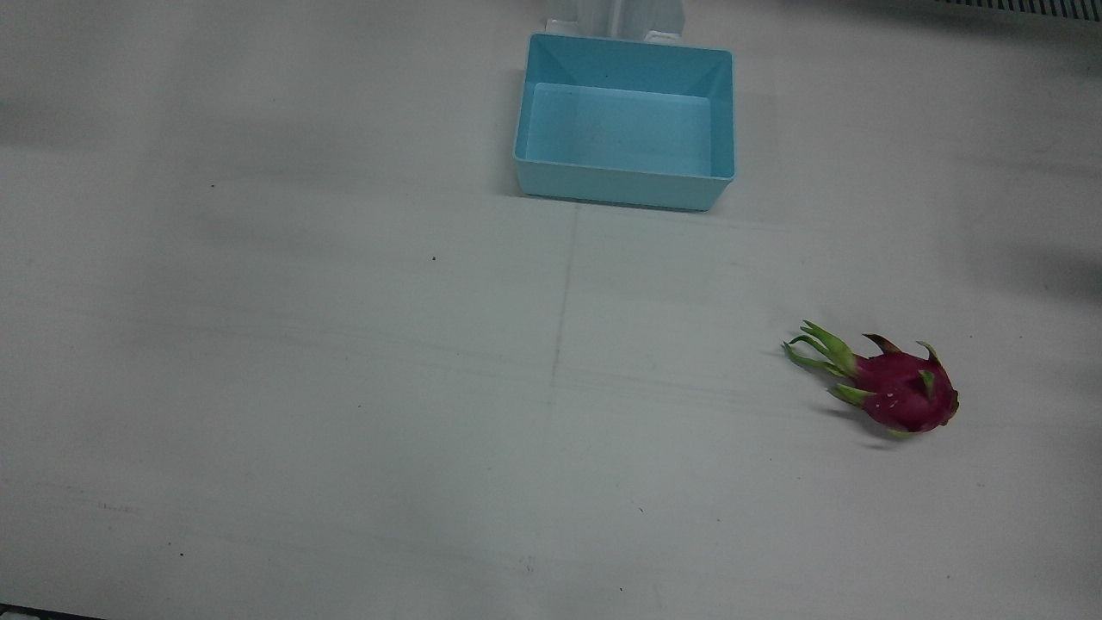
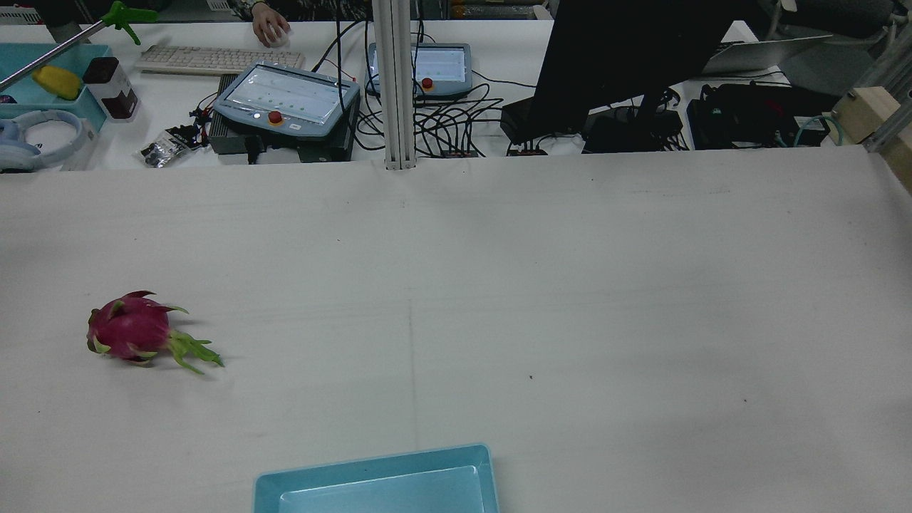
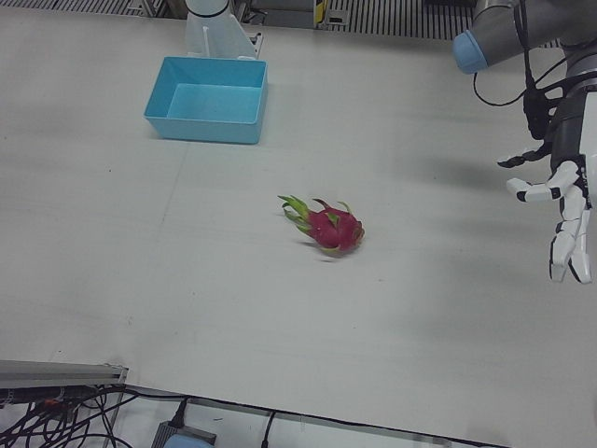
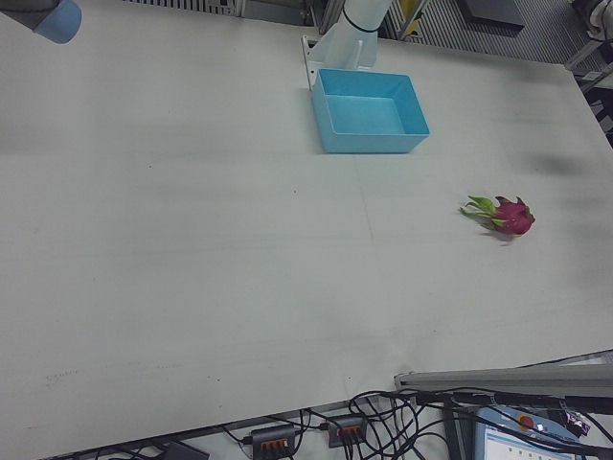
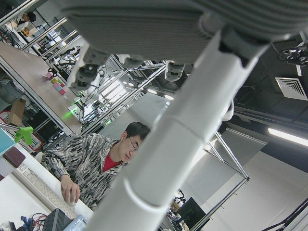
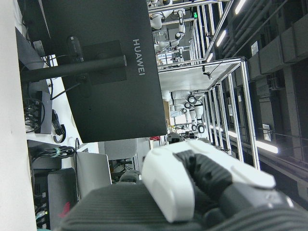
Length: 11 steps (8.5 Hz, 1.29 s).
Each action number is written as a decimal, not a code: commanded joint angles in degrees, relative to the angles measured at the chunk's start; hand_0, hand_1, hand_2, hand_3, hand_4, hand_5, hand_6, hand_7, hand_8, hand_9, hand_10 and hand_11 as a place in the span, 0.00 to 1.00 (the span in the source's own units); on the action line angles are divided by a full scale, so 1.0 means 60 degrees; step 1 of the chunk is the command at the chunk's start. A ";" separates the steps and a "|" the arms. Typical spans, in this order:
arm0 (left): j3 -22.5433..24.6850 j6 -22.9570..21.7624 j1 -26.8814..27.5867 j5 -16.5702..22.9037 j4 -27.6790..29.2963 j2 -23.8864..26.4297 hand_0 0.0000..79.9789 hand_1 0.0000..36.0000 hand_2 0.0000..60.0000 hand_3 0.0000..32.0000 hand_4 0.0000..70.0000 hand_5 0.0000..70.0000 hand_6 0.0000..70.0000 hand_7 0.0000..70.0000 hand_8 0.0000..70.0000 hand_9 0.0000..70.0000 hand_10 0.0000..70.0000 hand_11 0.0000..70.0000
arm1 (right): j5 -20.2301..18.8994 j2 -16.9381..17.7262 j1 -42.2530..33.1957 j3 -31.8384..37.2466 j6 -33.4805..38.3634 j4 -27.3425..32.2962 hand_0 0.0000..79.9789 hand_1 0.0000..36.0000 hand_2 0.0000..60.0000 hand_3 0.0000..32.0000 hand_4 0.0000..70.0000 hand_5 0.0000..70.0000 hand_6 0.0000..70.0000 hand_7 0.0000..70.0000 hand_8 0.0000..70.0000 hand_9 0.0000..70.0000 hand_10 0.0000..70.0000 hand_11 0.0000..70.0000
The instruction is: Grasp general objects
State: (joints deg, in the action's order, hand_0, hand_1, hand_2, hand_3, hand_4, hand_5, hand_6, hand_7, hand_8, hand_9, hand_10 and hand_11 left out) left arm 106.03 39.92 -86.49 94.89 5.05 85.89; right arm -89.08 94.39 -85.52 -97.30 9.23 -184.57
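A magenta dragon fruit with green leafy tips lies on its side on the white table, on the robot's left half; it also shows in the rear view, the left-front view and the right-front view. My left hand hangs open and empty in the air at the right edge of the left-front view, well away from the fruit. The left hand view shows a white robot part close up, with a man and the room behind it. Of my right hand only a part shows in its own view; it is empty in the air, but whether it is open or closed cannot be told.
An empty light-blue bin stands at the robot's side of the table, near the middle, seen also in the rear view. Beyond the far table edge are a monitor, pendants, cables and a keyboard.
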 commanded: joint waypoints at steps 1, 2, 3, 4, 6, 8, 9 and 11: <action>0.0997 -0.0048 -0.0454 0.0487 -0.1560 -0.0018 1.00 0.76 0.00 1.00 0.05 1.00 0.01 0.17 0.00 0.01 0.00 0.00 | 0.0023 0.0000 0.0015 0.0089 0.0000 0.0000 0.00 0.00 0.00 0.00 0.00 0.00 0.00 0.00 0.00 0.00 0.00 0.00; 0.1092 -0.0004 -0.0410 0.0503 -0.2024 -0.0004 1.00 0.78 0.00 0.99 0.05 1.00 0.01 0.17 0.00 0.01 0.00 0.00 | 0.0023 0.0000 0.0015 0.0089 0.0000 0.0000 0.00 0.00 0.00 0.00 0.00 0.00 0.00 0.00 0.00 0.00 0.00 0.00; 0.1412 -0.0003 -0.0511 0.0575 -0.2434 -0.0004 1.00 0.77 0.00 1.00 0.05 1.00 0.01 0.17 0.00 0.01 0.00 0.00 | 0.0023 0.0000 0.0015 0.0075 0.0000 0.0000 0.00 0.00 0.00 0.00 0.00 0.00 0.00 0.00 0.00 0.00 0.00 0.00; 0.1459 -0.0003 -0.0657 0.0620 -0.2439 -0.0047 0.97 0.60 0.00 1.00 0.04 1.00 0.00 0.16 0.00 0.01 0.00 0.00 | 0.0023 0.0000 0.0015 0.0089 0.0000 0.0000 0.00 0.00 0.00 0.00 0.00 0.00 0.00 0.00 0.00 0.00 0.00 0.00; 0.1415 -0.0062 -0.0644 0.1117 -0.1871 0.0069 0.96 0.58 0.00 1.00 0.02 1.00 0.00 0.15 0.00 0.01 0.00 0.00 | 0.0023 0.0000 0.0015 0.0104 0.0000 0.0015 0.00 0.00 0.00 0.00 0.00 0.00 0.00 0.00 0.00 0.00 0.00 0.00; 0.1619 -0.0047 -0.0586 0.1147 -0.2246 0.0785 0.98 0.61 0.00 1.00 0.02 1.00 0.00 0.15 0.00 0.01 0.00 0.00 | 0.0023 0.0000 0.0029 0.0104 0.0000 0.0000 0.00 0.00 0.00 0.00 0.00 0.00 0.00 0.00 0.00 0.00 0.00 0.00; 0.1795 -0.0047 -0.0731 0.1336 -0.2335 0.1150 1.00 0.63 0.00 1.00 0.05 1.00 0.00 0.17 0.00 0.01 0.00 0.00 | 0.0023 0.0000 0.0029 0.0104 0.0000 0.0000 0.00 0.00 0.00 0.00 0.00 0.00 0.00 0.00 0.00 0.00 0.00 0.00; 0.2262 0.0113 -0.1475 0.1672 -0.2876 0.1344 1.00 0.78 0.00 1.00 0.03 1.00 0.00 0.17 0.00 0.01 0.00 0.00 | 0.0023 0.0000 0.0015 0.0090 0.0000 0.0015 0.00 0.00 0.00 0.00 0.00 0.00 0.00 0.00 0.00 0.00 0.00 0.00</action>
State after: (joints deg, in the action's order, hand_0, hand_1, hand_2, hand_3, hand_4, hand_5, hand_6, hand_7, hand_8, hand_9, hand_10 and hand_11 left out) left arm 116.64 39.75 -91.33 102.57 -9.36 92.08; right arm -88.95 94.39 -85.38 -96.70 9.23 -184.57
